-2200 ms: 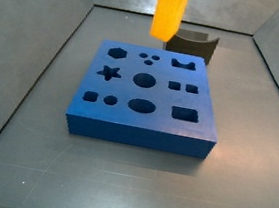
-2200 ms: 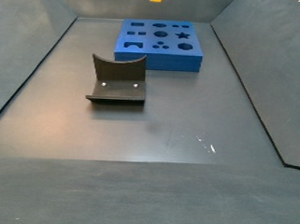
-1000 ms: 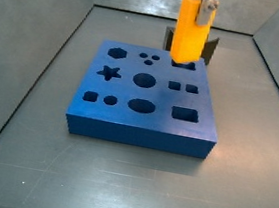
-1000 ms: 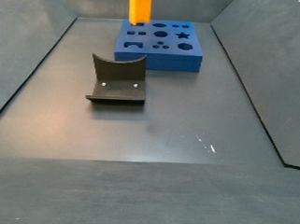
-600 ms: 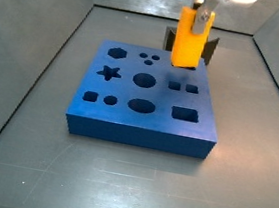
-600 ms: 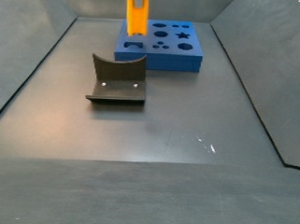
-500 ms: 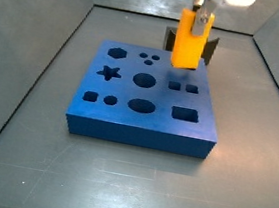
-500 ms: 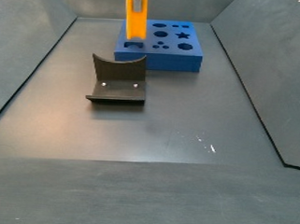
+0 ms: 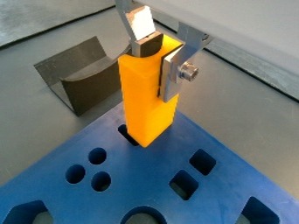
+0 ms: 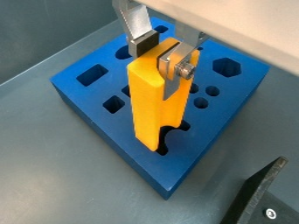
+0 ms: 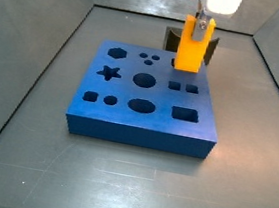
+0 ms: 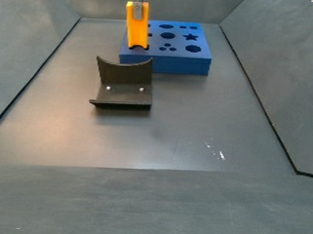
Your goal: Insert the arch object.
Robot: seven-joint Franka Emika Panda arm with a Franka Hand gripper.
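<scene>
The arch object (image 9: 146,96) is a tall orange bar with a rounded groove down one side; no small dark block shows. My gripper (image 9: 160,59) is shut on its upper end and holds it upright. It also shows in a wrist view (image 10: 146,105), gripper (image 10: 162,55). Its lower end is just over the arch-shaped hole (image 10: 167,147) near a corner of the blue board (image 10: 176,179). In both side views the bar (image 11: 192,46) (image 12: 134,28) hangs over the board (image 11: 139,126) (image 12: 188,64) under the gripper (image 11: 201,21) (image 12: 134,3).
The dark fixture (image 12: 122,83) stands on the grey floor beside the board; it also shows in other views (image 9: 82,74) (image 10: 263,197) (image 11: 212,53). The board has several other shaped holes, such as a star (image 11: 107,72). Grey walls ring the floor.
The gripper has carried the orange bar down and towards the board's arch hole. The bar's lower end now is just over that hole instead of hanging higher above the board.
</scene>
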